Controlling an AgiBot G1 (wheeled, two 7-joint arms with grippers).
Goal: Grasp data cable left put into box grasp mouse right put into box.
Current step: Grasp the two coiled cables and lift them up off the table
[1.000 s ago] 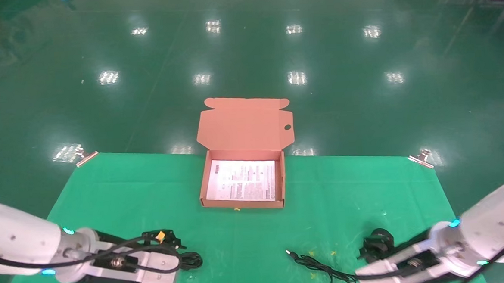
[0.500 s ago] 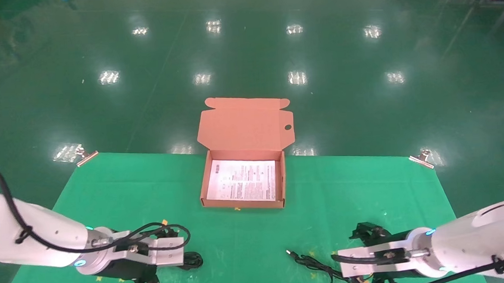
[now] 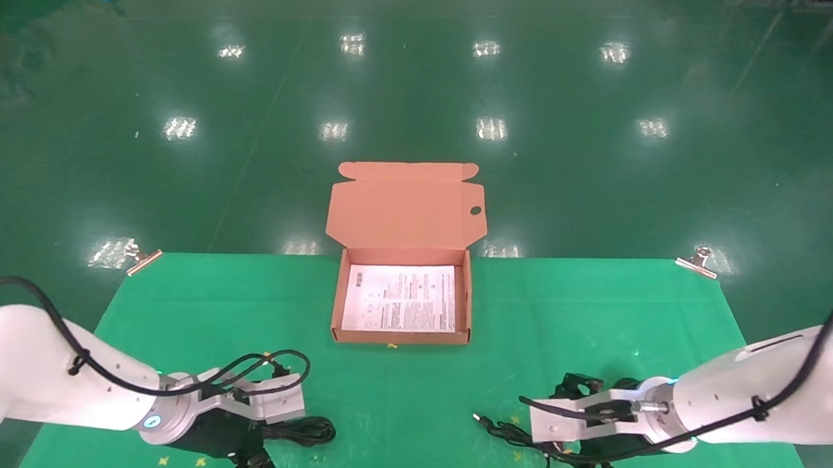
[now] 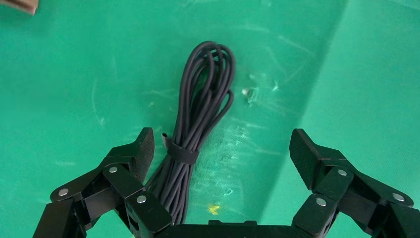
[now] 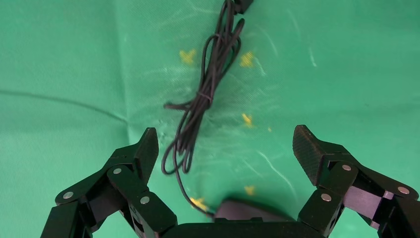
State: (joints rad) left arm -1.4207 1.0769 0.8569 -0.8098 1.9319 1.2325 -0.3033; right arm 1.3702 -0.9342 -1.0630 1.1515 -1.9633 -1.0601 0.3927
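The data cable (image 3: 307,431), a slim black coil with a strap, lies on the green mat at the near left. My left gripper (image 3: 257,465) is open above it; in the left wrist view the coil (image 4: 198,124) runs close to one finger (image 4: 141,151) of the open gripper (image 4: 223,144). The mouse (image 5: 252,210) shows only as a dark edge under the palm of my open right gripper (image 5: 225,136). Its cord (image 5: 208,94) trails away on the mat, ending in a USB plug (image 3: 479,418). The right gripper (image 3: 582,432) hides the mouse in the head view. The box (image 3: 400,338) stands open at mid-table.
The box lid (image 3: 404,206) leans back over the far edge, and a white printed sheet (image 3: 400,299) lines the base. Metal clips (image 3: 143,261) (image 3: 696,262) pin the green mat (image 3: 411,398) at the far corners. Beyond is glossy green floor.
Both arms have swung round and come down: the left gripper now sits over the cable coil, and the right gripper over the mouse, which it now covers in the head view.
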